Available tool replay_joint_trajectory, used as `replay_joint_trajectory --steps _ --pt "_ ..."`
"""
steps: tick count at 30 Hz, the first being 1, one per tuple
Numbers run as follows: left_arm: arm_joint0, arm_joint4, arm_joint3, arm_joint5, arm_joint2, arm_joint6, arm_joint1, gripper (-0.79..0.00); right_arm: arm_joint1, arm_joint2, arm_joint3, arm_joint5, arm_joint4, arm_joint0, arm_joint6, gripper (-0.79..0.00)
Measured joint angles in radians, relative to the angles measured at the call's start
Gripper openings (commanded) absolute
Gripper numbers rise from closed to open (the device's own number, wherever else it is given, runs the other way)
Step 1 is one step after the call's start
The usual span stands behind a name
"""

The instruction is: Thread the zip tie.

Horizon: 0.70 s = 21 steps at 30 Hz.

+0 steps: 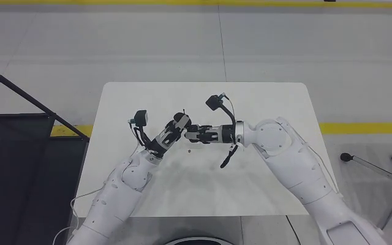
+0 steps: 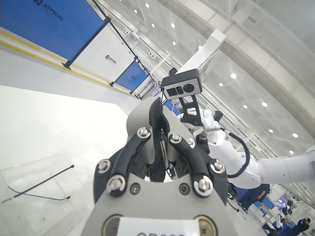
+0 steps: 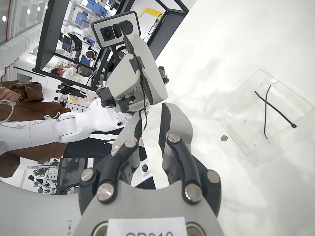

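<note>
My two arms meet fingertip to fingertip above the middle of the white table (image 1: 263,184). My left gripper (image 2: 158,110) is clenched, its black pads pressed together on the zip tie (image 3: 145,110) — in my left wrist view the strap shows as a thin dark line down the seam between the pads. The tie's long axis runs crosswise to the left fingers. Its free part comes out of the seam and points toward my right gripper (image 3: 152,117). That one is released: its two fingers stand apart with a plain gap between them, and the thin strand ends just beside the inner face of one finger. Whether it touches that pad I cannot tell, nor which end of the tie is the head. Well apart from both grippers, a clear tray (image 3: 248,146) lies flat on the table with two spare ties (image 3: 274,109) in it — they cross each other like an X, one straight with a square head at one end, the other gently curved. A small brown crumb (image 3: 224,138) sits on the table near the tray's edge.
</note>
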State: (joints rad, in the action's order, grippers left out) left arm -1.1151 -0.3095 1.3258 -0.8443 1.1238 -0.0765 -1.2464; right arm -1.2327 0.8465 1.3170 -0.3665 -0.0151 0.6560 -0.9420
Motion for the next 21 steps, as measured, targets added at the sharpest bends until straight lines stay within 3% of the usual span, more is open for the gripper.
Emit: replay_joint_trajectory --steps 12,14,16,21 --pt "-0.013 -0.006 0.008 -0.003 0.014 0.009 -0.006 -0.785 0.000 0.010 0.008 -0.001 0.008 0.013 -0.002 -0.785" --pt "-0.014 -0.006 0.010 -0.001 0.015 0.011 -0.008 -0.453 0.000 0.013 0.012 -0.002 0.011 0.015 -0.003 -0.785" --pt "-0.016 -0.005 0.010 0.001 0.017 0.013 -0.009 -0.320 0.001 0.015 0.015 -0.002 0.013 0.018 -0.004 -0.785" --pt "-0.020 0.001 0.011 0.000 0.027 0.025 -0.010 -0.360 0.005 0.027 0.029 -0.007 0.019 0.025 -0.016 -0.785"
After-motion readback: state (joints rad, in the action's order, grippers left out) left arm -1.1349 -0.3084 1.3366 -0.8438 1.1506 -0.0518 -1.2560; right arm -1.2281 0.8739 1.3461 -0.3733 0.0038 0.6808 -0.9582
